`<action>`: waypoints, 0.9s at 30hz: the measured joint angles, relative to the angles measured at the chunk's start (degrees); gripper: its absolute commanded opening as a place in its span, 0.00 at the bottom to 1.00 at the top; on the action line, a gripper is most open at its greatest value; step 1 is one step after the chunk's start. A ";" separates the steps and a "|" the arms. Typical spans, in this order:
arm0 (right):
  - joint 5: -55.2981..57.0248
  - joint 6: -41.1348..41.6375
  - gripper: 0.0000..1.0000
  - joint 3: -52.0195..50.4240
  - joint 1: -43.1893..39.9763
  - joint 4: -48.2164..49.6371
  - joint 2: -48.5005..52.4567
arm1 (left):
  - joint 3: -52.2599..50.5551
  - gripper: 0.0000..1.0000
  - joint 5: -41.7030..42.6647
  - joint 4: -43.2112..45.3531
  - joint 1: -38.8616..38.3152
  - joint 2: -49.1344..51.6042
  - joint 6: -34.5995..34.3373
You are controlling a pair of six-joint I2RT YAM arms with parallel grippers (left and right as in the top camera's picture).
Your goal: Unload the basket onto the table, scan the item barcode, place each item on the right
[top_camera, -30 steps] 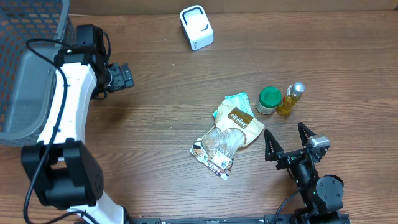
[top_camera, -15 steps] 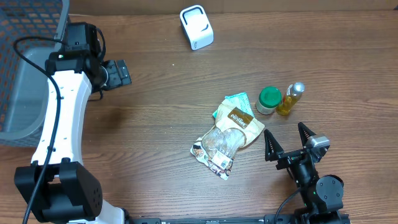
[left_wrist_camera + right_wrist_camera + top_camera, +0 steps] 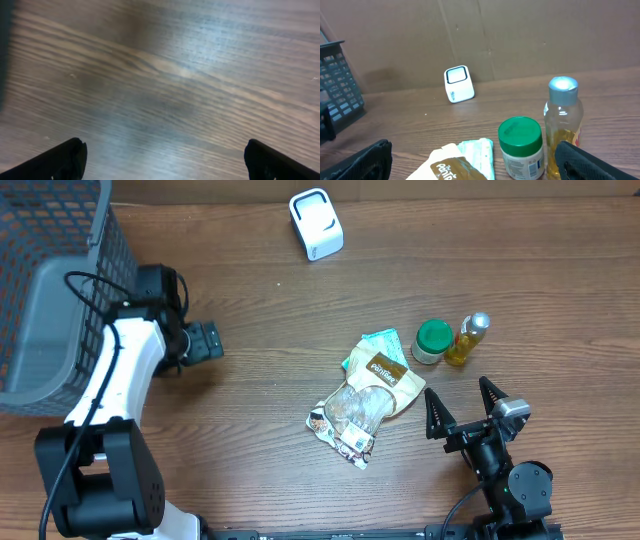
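The white barcode scanner stands at the table's far edge, also seen in the right wrist view as scanner. Mid-table lies a clear snack bag with a brown label, resting partly on a teal packet. A green-lidded jar and an oil bottle stand to their right. My right gripper hovers open just in front of these items, holding nothing. My left gripper is open over bare wood at the left, far from the items, and its jaws stand wide and empty.
A dark mesh basket fills the far-left corner, right beside my left arm. A brown cardboard wall rises behind the scanner. In the right wrist view the jar and bottle stand close ahead.
My left gripper has swung away from the basket, moving toward the table's front and a little to the right. The right arm and the items have not moved.
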 measured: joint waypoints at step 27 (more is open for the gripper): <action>0.00 -0.02 1.00 0.00 0.02 0.00 0.00 | -38.58 1.00 3.50 45.79 -0.22 -13.07 1.95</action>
